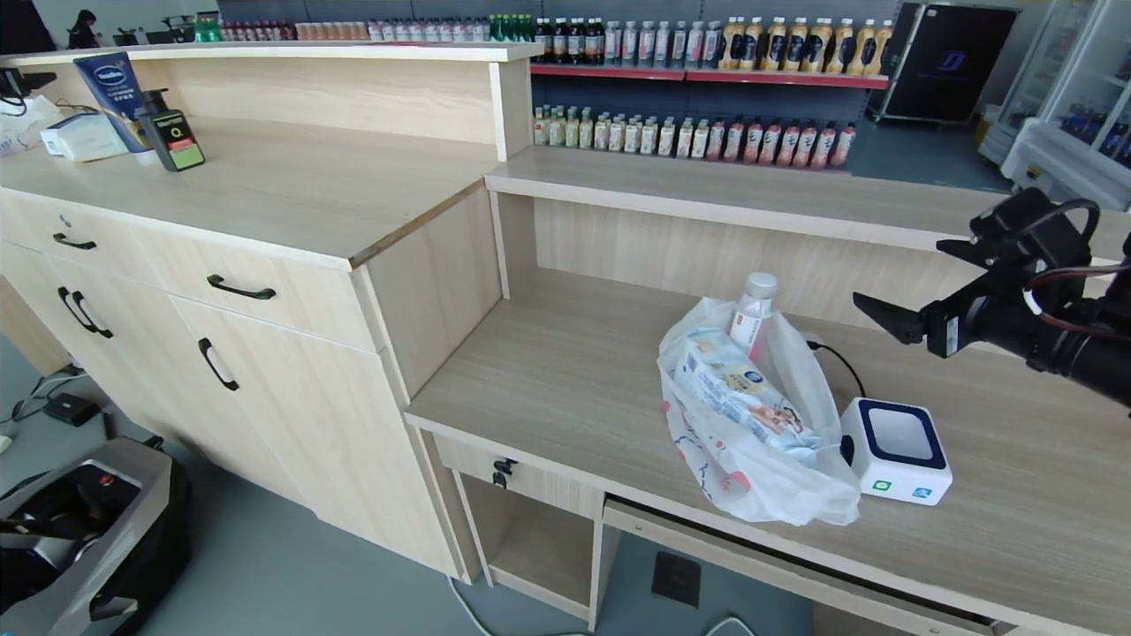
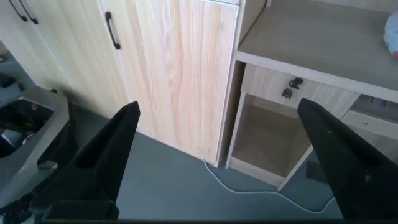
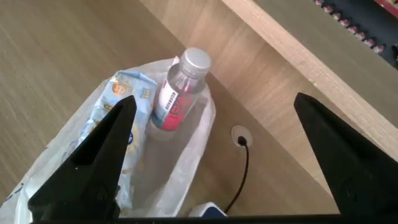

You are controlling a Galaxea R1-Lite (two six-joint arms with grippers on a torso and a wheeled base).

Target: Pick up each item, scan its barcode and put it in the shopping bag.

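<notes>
- Facing where the grey floor (image 2: pixel 186 180) meets a pale wooden cabinet door (image 2: pixel 180 68), the left gripper (image 2: pixel 217 107) is held high. Its fingers are spread wide and nothing is gripped between them.
- On the low desk (image 1: pixel 565 380), in the lower right of the head frame, the shopping bag (image 1: pixel 760 481) is laid, white, crumpled and open at the mouth.
- Just right of the bag in that frame, a white scanner (image 1: pixel 897 450) with a dark-rimmed window is set on the desk, close against the bag.
- A pale blue packet (image 1: pixel 742 393) is laid lengthwise inside the bag.
- Behind the packet, a bottle (image 1: pixel 753 320) with a white cap and pink label is stood upright in the bag, its neck above the rim.
- A black cable (image 1: pixel 844 364) is led from a round hole in the desk toward the scanner.
- At the right edge of the frame, the right gripper (image 1: pixel 910 281) is held above the desk, apart from the bag, spread wide and holding nothing.
- Farthest off, across the top of the frame, drink bottles (image 1: pixel 707 132) are ranged on shelves (image 1: pixel 707 76).
</notes>
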